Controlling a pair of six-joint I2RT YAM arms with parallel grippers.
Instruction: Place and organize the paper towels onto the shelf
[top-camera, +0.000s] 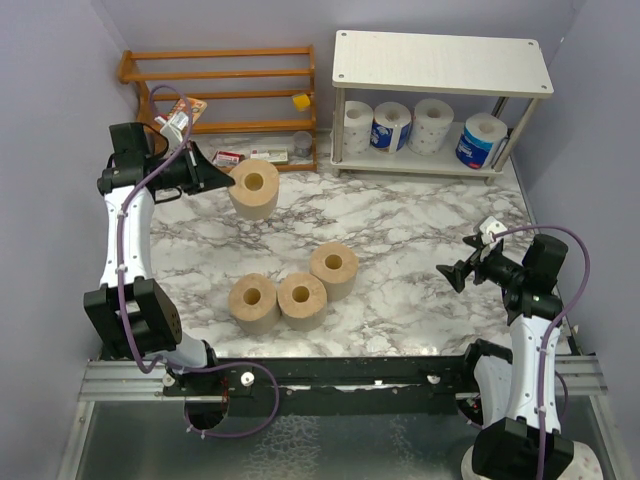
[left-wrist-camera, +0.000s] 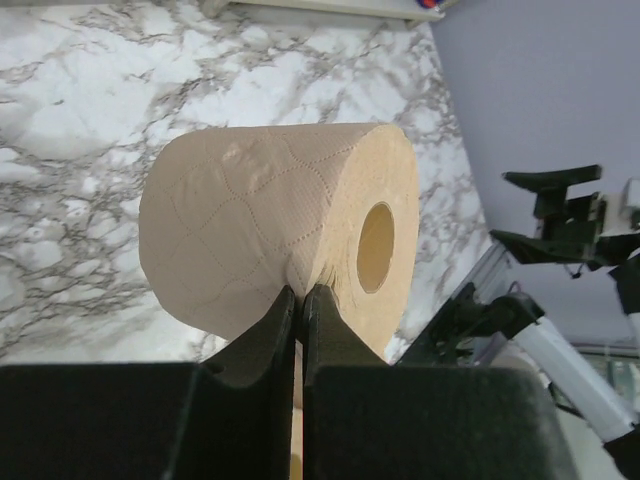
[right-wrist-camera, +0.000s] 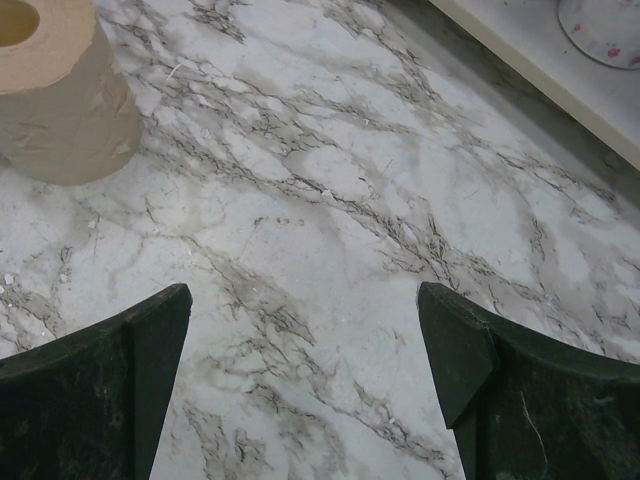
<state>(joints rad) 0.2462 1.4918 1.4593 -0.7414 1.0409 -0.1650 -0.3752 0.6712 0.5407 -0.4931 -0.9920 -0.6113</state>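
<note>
Left tool (top-camera: 222, 178) is seen pressed almost shut, pinching the lower edge of a tan roll (top-camera: 254, 188). In the left wrist view only a thin slit is left between the fingers (left-wrist-camera: 268, 335), and the hollow core is turned to the right. This roll appears to be held clear of the bench (top-camera: 420, 230), in front of the wooden rack (top-camera: 220, 75).

Right tool (top-camera: 458, 272) is held spread wide over bare marble at the right side, gripping nothing.

Three more tan rolls (top-camera: 302, 300) are stood on end, clustered at the bench's middle.

On the lower board of the shelf (top-camera: 440, 62), four rolls are lined up: white rolls (top-camera: 358, 125) alternating with blue-and-white wrapped rolls (top-camera: 482, 140).
</note>
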